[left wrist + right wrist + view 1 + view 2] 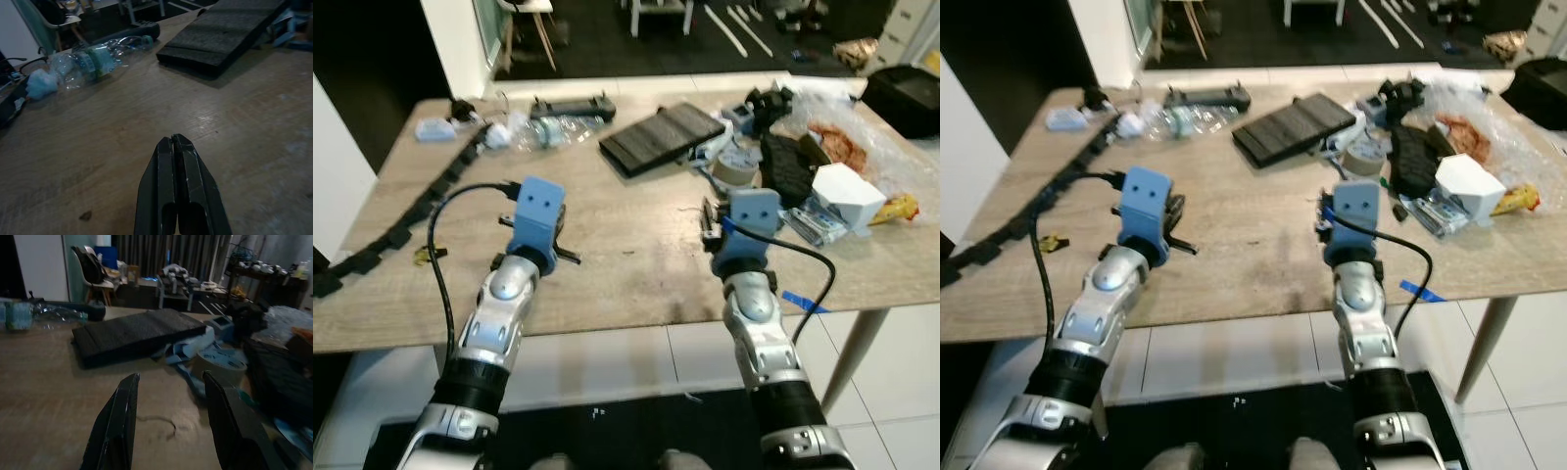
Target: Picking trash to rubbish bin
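Note:
A crushed clear plastic bottle (553, 129) lies at the far left of the wooden table (626, 274), next to a pale blue crumpled wad (435, 130). At the right lie a clear bag with orange snack scraps (842, 137), a yellow wrapper (898, 208) and a white carton (847, 196). My left gripper (172, 139) is shut and empty, low over bare wood, with the bottle (93, 61) well ahead of it. My right gripper (170, 376) is open with nothing between its fingers, and faces a tape roll (218, 366).
A black foam slab (663, 137) lies at the table's middle back. A black cable chain (421, 211) runs along the left side. A black bin (911, 93) stands past the far right corner. Dark gear and blue scraps (783, 157) crowd the right.

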You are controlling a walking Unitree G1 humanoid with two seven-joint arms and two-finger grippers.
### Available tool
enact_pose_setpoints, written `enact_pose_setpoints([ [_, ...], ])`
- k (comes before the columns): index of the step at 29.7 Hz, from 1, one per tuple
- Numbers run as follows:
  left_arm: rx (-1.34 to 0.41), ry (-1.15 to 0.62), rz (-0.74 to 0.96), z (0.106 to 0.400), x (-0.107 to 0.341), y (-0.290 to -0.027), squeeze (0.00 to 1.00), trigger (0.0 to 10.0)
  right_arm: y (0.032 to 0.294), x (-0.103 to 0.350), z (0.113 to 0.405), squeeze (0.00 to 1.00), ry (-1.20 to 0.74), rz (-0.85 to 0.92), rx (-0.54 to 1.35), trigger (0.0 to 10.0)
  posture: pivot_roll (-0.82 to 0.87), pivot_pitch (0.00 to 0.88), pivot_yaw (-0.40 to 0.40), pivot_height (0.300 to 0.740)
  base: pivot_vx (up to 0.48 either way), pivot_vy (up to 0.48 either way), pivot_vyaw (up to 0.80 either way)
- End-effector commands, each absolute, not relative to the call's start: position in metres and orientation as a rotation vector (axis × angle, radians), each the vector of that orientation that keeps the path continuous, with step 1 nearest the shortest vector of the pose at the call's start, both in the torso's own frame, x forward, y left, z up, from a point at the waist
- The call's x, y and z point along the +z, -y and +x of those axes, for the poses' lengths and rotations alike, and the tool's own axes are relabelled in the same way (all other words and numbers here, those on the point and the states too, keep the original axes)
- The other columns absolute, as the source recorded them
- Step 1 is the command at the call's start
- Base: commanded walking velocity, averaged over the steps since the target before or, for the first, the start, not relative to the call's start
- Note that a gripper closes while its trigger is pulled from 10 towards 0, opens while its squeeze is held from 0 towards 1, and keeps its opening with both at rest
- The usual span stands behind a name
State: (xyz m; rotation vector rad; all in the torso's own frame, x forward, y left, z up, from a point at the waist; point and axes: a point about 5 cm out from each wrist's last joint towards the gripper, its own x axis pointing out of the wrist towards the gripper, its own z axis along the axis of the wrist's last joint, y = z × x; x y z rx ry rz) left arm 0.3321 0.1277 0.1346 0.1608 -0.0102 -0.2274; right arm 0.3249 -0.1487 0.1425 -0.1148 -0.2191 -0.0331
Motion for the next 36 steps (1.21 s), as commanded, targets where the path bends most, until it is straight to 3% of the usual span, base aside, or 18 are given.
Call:
enact_pose_setpoints([
  [1, -0.234, 0.004, 0.168, 0.3324, 0.1327, -0.1269, 0.00, 10.0, 0.1525, 0.1400, 0.3255, 0.00, 0.208, -0.104, -0.045, 10.0, -0.06, 0.001, 0.033, 0.740, 0.285, 0.000, 0.00],
  [6, -0.234, 0.005, 0.167, 0.3326, 0.1330, -0.1268, 0.00, 10.0, 0.1530, 0.1397, 0.3259, 0.00, 0.204, -0.104, -0.046, 10.0, -0.07, 0.002, 0.034, 0.740, 0.285, 0.000, -0.74],
  [36, -0.233, 0.006, 0.166, 0.3317, 0.1328, -0.1262, 0.00, 10.0, 0.1552, 0.1422, 0.3296, 0.00, 0.191, -0.077, -0.013, 10.0, -0.07, 0.021, 0.030, 0.740, 0.287, 0.000, 0.00],
])
